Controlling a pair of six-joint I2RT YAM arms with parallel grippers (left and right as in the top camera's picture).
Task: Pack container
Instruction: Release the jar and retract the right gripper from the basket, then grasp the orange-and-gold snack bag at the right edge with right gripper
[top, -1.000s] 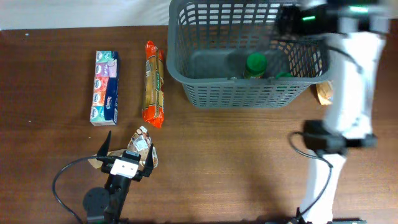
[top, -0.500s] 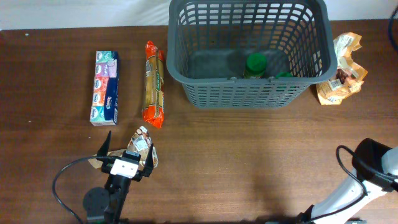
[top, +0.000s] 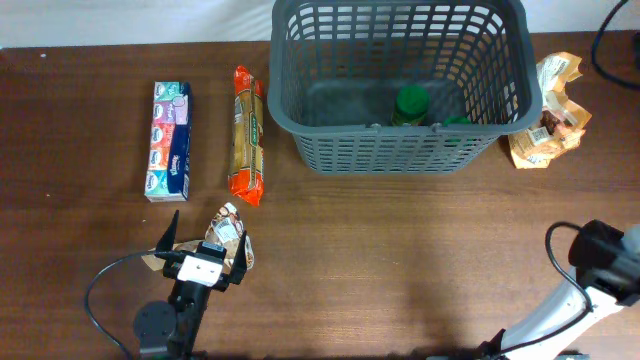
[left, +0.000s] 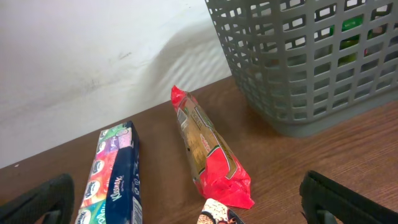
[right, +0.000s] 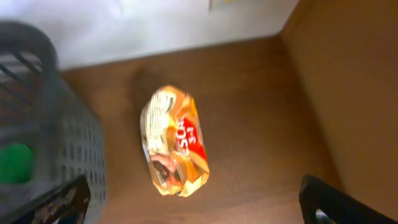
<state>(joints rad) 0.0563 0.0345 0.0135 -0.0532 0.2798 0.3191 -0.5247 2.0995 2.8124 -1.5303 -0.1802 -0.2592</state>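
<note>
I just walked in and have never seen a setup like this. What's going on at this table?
Two robot arms are packing groceries into a gray basket. A green-lidded jar is already inside. Neither arm holds anything. The left gripper is open with a small pouch on the table below it, and the right gripper is open, well short of the orange snack bag lying right of the basket. A tissue box and a long red packet lie to its left.

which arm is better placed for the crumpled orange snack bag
Probably right. The crumpled orange snack bag lies right of the dark gray plastic basket, framed by the open right claw; the left claw is on the basket's far side.
</note>
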